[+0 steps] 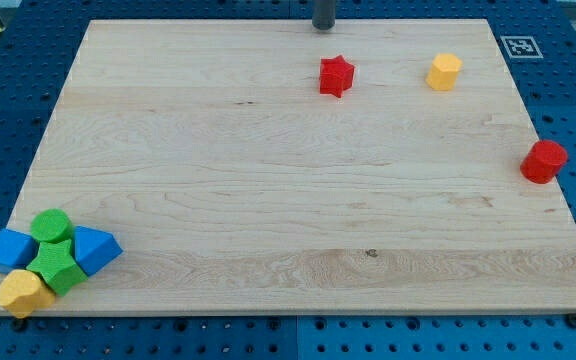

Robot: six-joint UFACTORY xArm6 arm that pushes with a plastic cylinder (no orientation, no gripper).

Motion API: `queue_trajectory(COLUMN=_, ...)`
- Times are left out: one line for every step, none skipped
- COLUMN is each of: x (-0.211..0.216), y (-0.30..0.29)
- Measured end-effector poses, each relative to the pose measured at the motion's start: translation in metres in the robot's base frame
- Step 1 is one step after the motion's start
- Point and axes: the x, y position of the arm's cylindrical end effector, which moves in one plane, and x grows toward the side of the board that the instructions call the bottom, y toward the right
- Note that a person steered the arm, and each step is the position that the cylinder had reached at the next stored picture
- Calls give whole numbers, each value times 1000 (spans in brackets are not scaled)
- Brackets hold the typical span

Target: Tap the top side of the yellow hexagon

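Note:
The yellow hexagon (444,72) sits near the view's top right of the wooden board (298,190). My tip (324,27) is at the view's top centre, at the board's far edge, well to the left of the hexagon and slightly above it. A red star (336,76) lies between them, just below and right of my tip. Nothing touches the hexagon.
A red cylinder (544,161) stands at the right edge. At the bottom left corner is a tight cluster: a green cylinder (52,226), a green star (57,266), two blue blocks (10,248) (95,249) and a yellow block (23,292). A marker tag (520,46) is at top right.

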Motion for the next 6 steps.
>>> queue_trajectory(x=1, y=17)
queue_trajectory(x=2, y=75)
queue_trajectory(x=12, y=124)
queue_trajectory(x=40, y=148)
queue_trajectory(x=74, y=148)
queue_trajectory(x=93, y=133)
